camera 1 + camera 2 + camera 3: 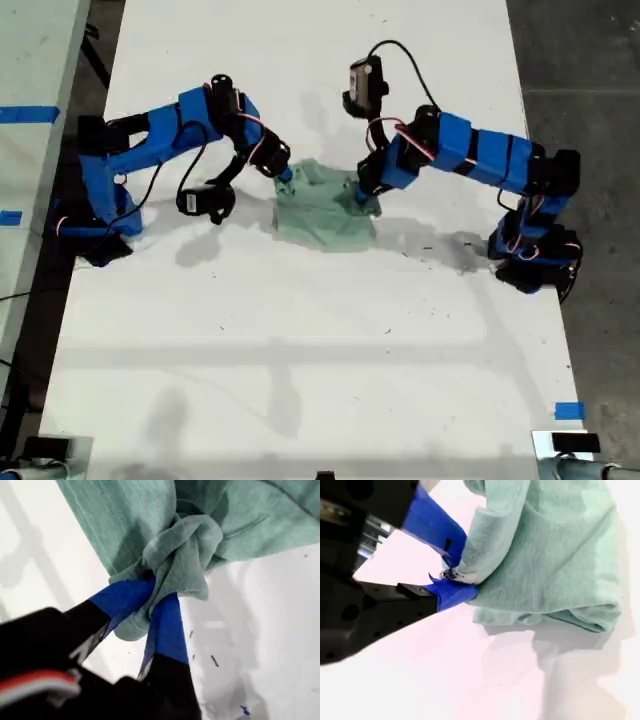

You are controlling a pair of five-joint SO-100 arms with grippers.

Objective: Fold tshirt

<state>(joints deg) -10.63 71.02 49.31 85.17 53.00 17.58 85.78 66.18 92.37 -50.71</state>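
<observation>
The mint-green tshirt [325, 215] lies bunched in a small heap on the white table [300, 340], between the two blue arms. My first gripper [362, 197], on the arm at the exterior view's right, is shut on a twisted wad of the tshirt [150, 515]; its blue-taped fingers [167, 625] pinch the cloth in the first gripper [157, 592]. At the heap's edge toward the exterior view's left, my second gripper [287, 180] is shut on a fold of the tshirt [555, 555], as the second gripper [457, 577] shows close up. A small white tag with black print is visible at the second gripper's fingers.
A second white table [40, 60] with blue tape marks stands at the exterior view's left. A blue tape mark [568, 410] sits near the table's front corner at the exterior view's right. Dark floor [590, 60] borders the table at the exterior view's right.
</observation>
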